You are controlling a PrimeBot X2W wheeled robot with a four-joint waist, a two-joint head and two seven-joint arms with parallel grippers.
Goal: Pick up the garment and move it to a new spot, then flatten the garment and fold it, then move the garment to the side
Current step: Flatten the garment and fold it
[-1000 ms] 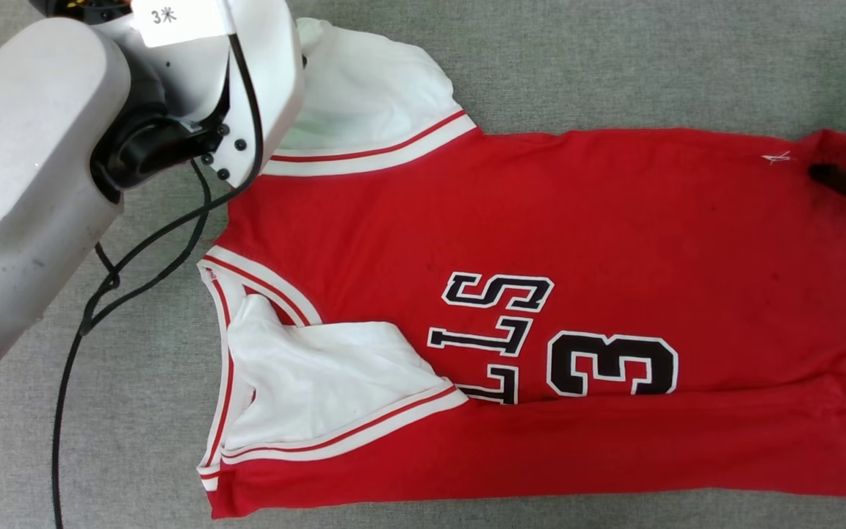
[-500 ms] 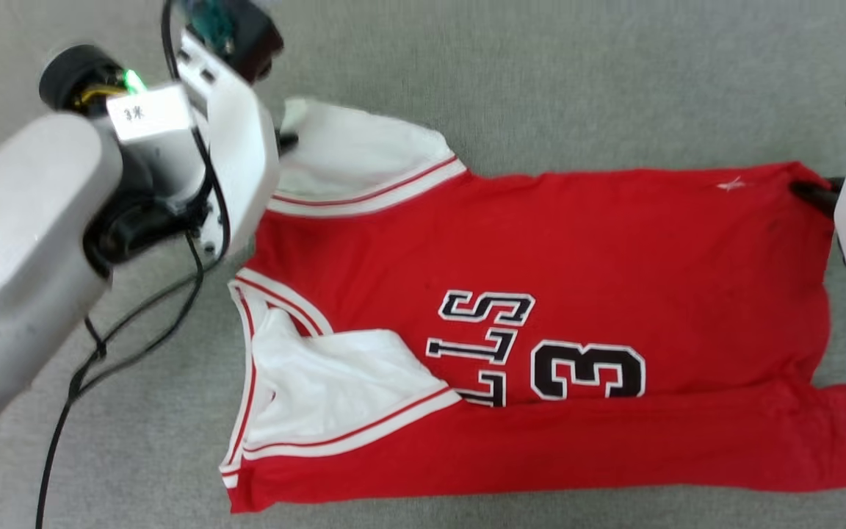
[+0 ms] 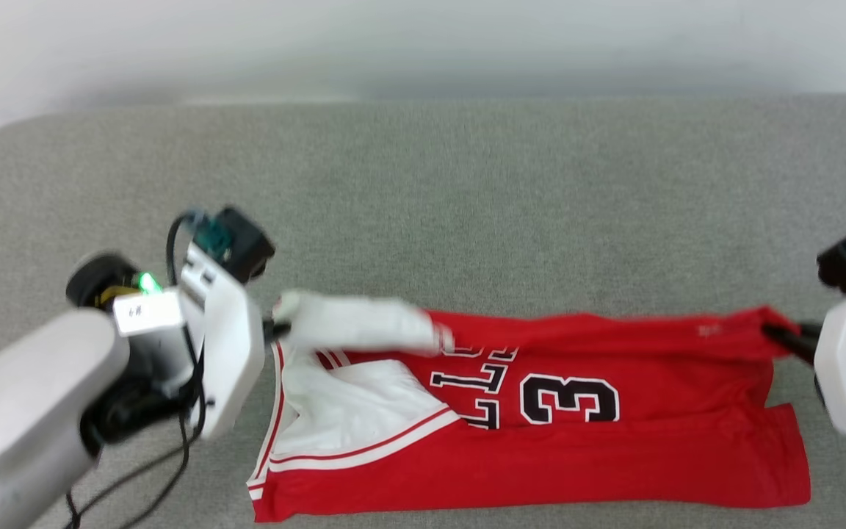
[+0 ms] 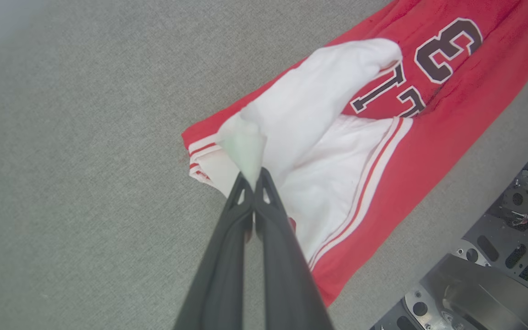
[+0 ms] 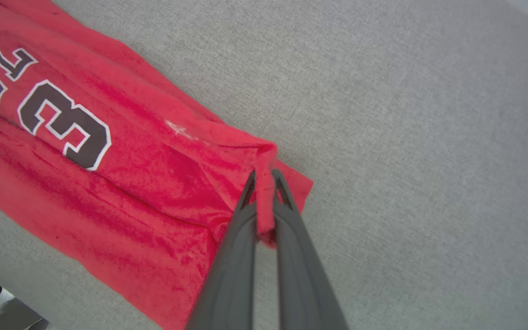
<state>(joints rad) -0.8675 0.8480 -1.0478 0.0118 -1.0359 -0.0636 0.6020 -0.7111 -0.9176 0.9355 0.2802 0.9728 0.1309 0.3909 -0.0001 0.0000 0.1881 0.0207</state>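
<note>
The garment (image 3: 614, 455) is a red jersey with white sleeves and a black "3", lying sideways on the grey surface with its near long edge folded over. My left gripper (image 4: 254, 176) is shut on the far white sleeve (image 4: 291, 105), holding it raised above the collar end; the same gripper (image 3: 274, 330) sits at the shirt's left end in the head view. My right gripper (image 5: 264, 176) is shut on the far hem corner (image 5: 266, 156) of the red cloth, at the shirt's right end (image 3: 786, 336). The far long edge is lifted and drawn toward me over the lettering.
Grey padded surface (image 3: 467, 206) stretches far beyond the shirt to a pale wall. A black cable (image 3: 181, 448) hangs by my left arm. Parts of the robot base (image 4: 497, 279) show at the lower right of the left wrist view.
Both grippers have lifted the far edge of the shirt and carried it toward me, covering the top of the lettering. The head camera has tilted up, showing more surface and the wall.
</note>
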